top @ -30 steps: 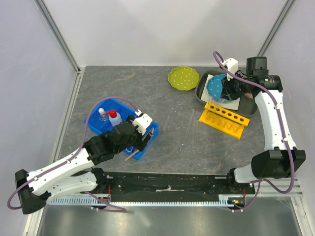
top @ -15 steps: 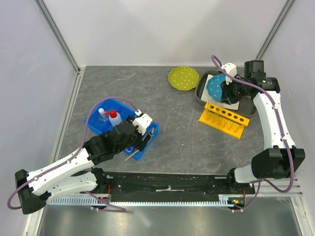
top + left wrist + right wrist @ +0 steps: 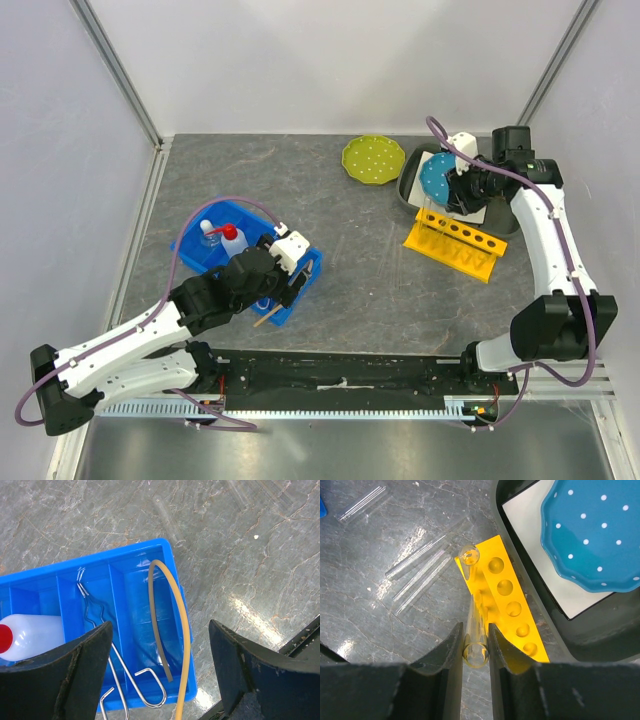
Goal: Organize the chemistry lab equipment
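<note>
Right gripper [image 3: 475,630] moved down, glass tube [image 3: 472,612] partly hidden.

Green dotted plate [image 3: 373,159] on the grey table [image 3: 380,290], just beside a dark tray [image 3: 406,192] with a blue dotted plate [image 3: 436,178]

The left hand [image 3: 160,645] hangs over the blue plastic compartment tray [image 3: 145,560]. The tan rubber tube [image 3: 172,630] lies in the compartment right under it, with the metal wire tongs [image 3: 89,600] to its left and the clear squeeze bottle with red cap [image 3: 30,635] further left. Between the fingers of the right hand [image 3: 475,640] is a thin clear glass tube [image 3: 474,625], at the edge of the yellow perforated rack [image 3: 512,607]. Loose glass tubes [image 3: 420,570] lie on the grey stone table [image 3: 370,630] to its left. The blue dotted plate [image 3: 595,530] sits in the dark tray [image 3: 580,635] to its right.
</note>
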Action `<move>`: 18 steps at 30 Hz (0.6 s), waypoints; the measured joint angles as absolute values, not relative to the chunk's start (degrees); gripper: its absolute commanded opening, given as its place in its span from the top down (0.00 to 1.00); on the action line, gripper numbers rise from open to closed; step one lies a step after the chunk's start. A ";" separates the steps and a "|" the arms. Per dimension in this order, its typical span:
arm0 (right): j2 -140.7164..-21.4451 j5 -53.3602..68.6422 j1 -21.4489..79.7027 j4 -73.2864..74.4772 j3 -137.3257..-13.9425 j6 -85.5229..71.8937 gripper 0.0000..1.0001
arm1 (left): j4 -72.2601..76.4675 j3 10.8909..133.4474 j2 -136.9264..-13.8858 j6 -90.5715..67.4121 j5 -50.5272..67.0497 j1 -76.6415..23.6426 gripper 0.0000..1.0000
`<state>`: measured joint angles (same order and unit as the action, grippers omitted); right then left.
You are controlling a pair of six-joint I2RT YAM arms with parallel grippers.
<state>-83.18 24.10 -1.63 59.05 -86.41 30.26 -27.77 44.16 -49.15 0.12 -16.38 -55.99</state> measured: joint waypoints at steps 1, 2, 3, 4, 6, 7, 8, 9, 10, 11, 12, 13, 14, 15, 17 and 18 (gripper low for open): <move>-83.37 24.10 -1.61 58.74 -86.00 30.26 0.82 | -27.77 44.16 -49.17 0.12 -16.38 -55.99 0.16; -83.57 24.12 -1.58 58.41 -85.54 30.26 0.82 | -27.77 44.16 -49.21 0.12 -16.38 -55.99 0.16; -83.72 24.12 -1.52 58.02 -85.01 30.26 0.82 | -27.77 44.16 -49.25 0.12 -16.38 -55.99 0.16; -83.88 24.12 -1.37 57.65 -84.53 30.26 0.81 | -27.77 44.16 -49.36 0.12 -16.38 -55.99 0.16; -84.20 24.10 -1.21 57.19 -83.77 30.26 0.80 | -27.77 44.16 -49.52 0.12 -16.36 -55.99 0.16; -84.42 24.10 -1.10 56.97 -83.44 30.26 0.80 | -27.77 44.16 -49.56 0.12 -16.38 -55.99 0.16; -84.58 24.08 -0.97 56.73 -83.11 30.26 0.80 | -27.77 44.16 -49.60 0.12 -16.36 -55.99 0.16; -84.90 24.05 -0.84 56.53 -82.78 30.26 0.78 | -27.77 44.16 -49.63 0.12 -16.36 -55.99 0.16; -85.19 24.05 -0.78 56.29 -82.63 30.26 0.78 | -27.77 44.16 -49.67 0.12 -16.36 -55.99 0.16; -85.54 24.03 -0.69 55.99 -82.48 30.26 0.78 | -27.77 44.16 -49.71 0.12 -16.34 -55.99 0.16; -85.97 23.97 -0.32 55.75 -82.28 30.24 0.75 | -27.77 44.16 -49.76 0.12 -16.34 -55.99 0.16; -86.39 23.73 -0.08 55.46 -82.15 30.24 0.74 | -27.77 44.16 -49.80 0.12 -16.34 -55.99 0.16; -86.80 23.62 0.25 55.09 -82.04 30.24 0.72 | -27.77 44.16 -49.87 0.12 -16.29 -55.99 0.16; -87.39 23.42 0.67 54.70 -81.97 30.24 0.68 | -27.77 44.16 -49.91 0.12 -16.23 -55.99 0.16; -88.20 23.35 1.13 54.35 -81.93 30.20 0.63 | -27.77 44.16 -49.95 0.12 -16.14 -55.99 0.16; -88.51 23.38 1.34 54.28 -81.93 30.15 0.58 | -27.77 44.16 -50.00 0.12 -16.08 -55.99 0.16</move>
